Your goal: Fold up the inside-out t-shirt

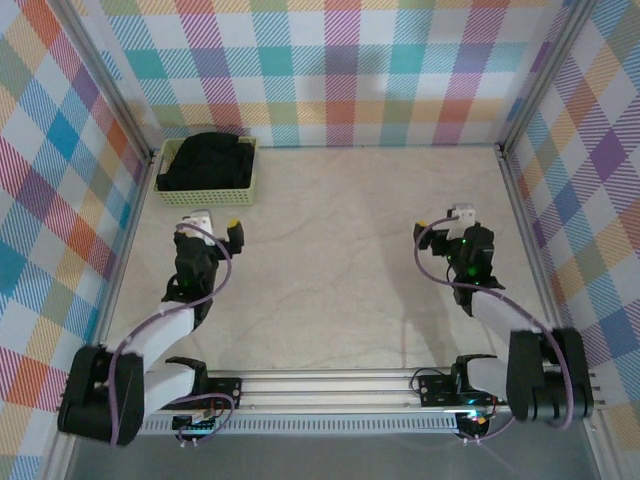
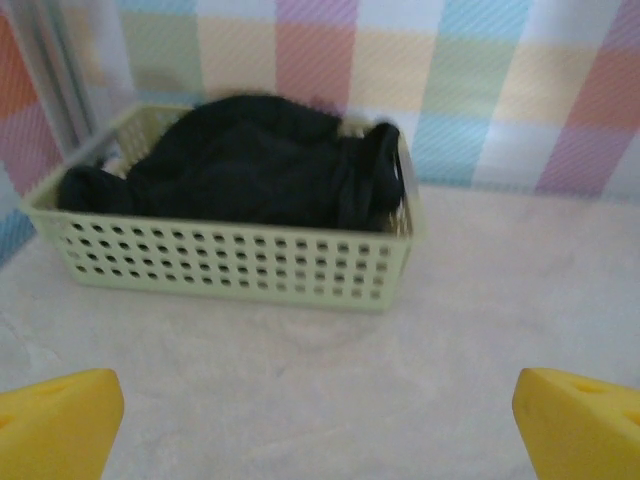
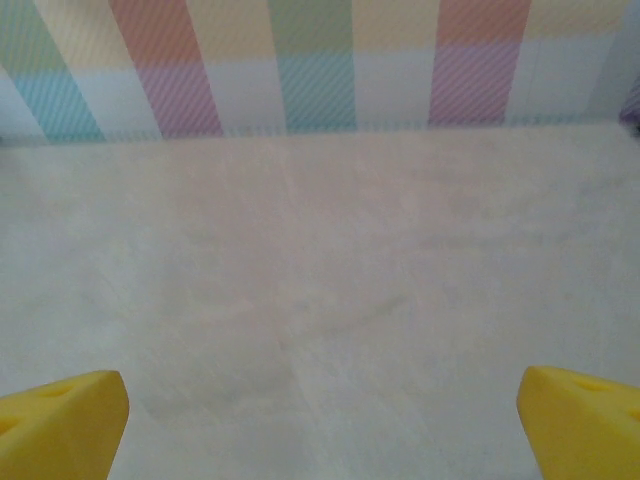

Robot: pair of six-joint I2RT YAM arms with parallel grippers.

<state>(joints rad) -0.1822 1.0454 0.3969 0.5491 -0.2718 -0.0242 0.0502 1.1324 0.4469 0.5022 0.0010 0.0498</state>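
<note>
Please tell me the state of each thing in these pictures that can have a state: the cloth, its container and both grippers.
Plain black soft cloth t-shirt: crumpled, not folded, lying inside the basket.
Pale yellow-green plastic lattice basket: upright, holding the t-shirt.
Left gripper: open, holding nothing, facing the basket.
Right gripper: open, holding nothing.

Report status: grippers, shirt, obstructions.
Both open, empty: left gripper facing the basket, right gripper over the table. Black t-shirt bunched in basket, untouched. Basket wall the only obstacle.
</note>
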